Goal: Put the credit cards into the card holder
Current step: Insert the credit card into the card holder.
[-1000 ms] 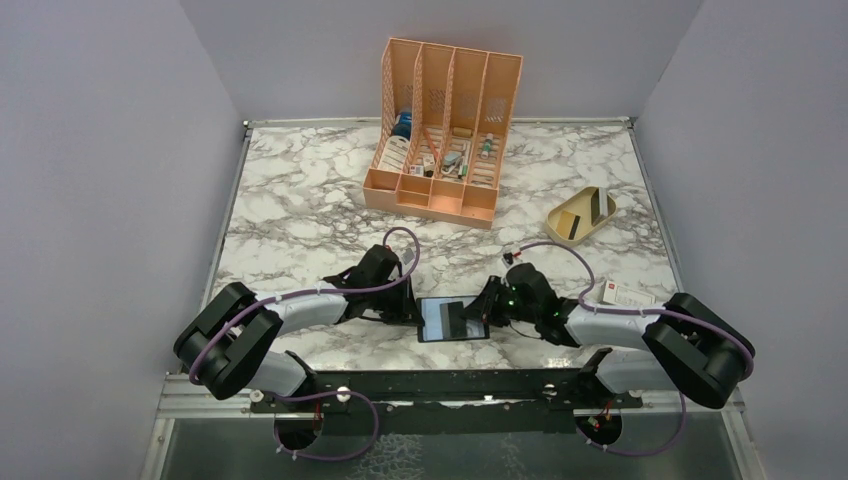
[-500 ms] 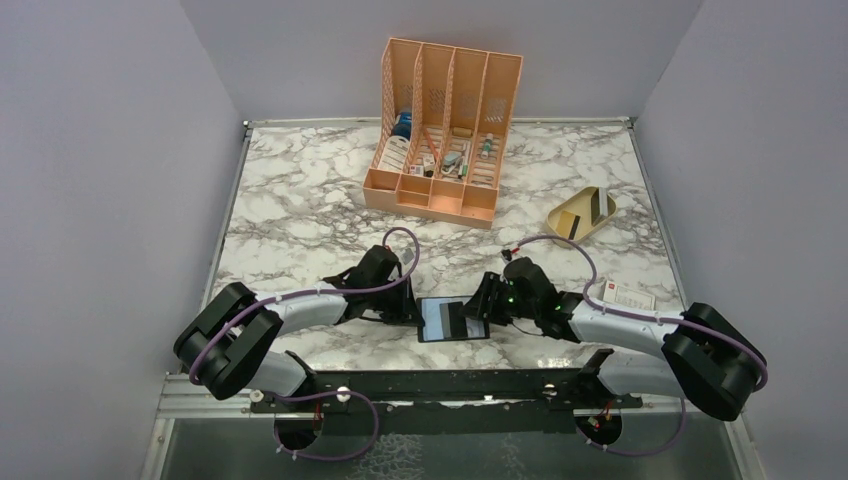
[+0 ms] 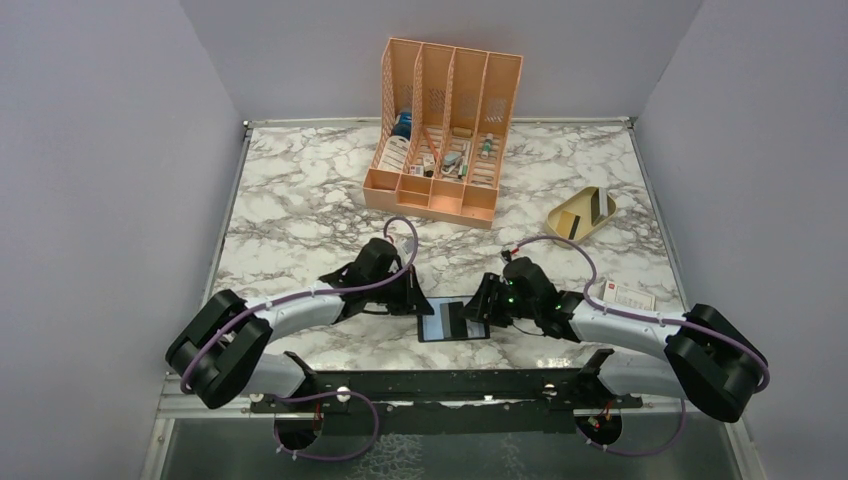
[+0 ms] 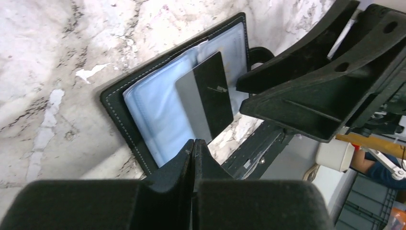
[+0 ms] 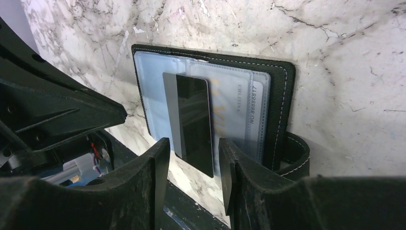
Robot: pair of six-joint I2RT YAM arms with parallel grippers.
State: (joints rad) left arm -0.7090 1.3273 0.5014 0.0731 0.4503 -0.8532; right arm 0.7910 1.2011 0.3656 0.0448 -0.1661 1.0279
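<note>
The black card holder (image 3: 434,325) (image 4: 117,103) (image 5: 282,91) lies open on the marble near the front edge, clear pockets up. A dark credit card (image 3: 455,319) (image 4: 207,96) (image 5: 192,120) lies on those pockets, one end sticking past the holder's edge. My left gripper (image 3: 414,301) (image 4: 194,142) is shut and empty, its tip at the holder's left edge. My right gripper (image 3: 481,306) (image 5: 194,143) stands open just right of the holder, the card's free end ahead of its gap, untouched. A whitish card with red marks (image 3: 628,296) lies on the table at right.
A tall orange slotted organizer (image 3: 443,130) stands at the back centre. A beige oval dish (image 3: 569,205) with dark cards (image 3: 603,207) in it sits at back right. The black mounting rail (image 3: 450,385) runs along the near edge, just in front of the holder.
My right gripper has opened and let go of the dark card, which stays on the holder. The left gripper has shifted slightly toward the holder, still shut.
</note>
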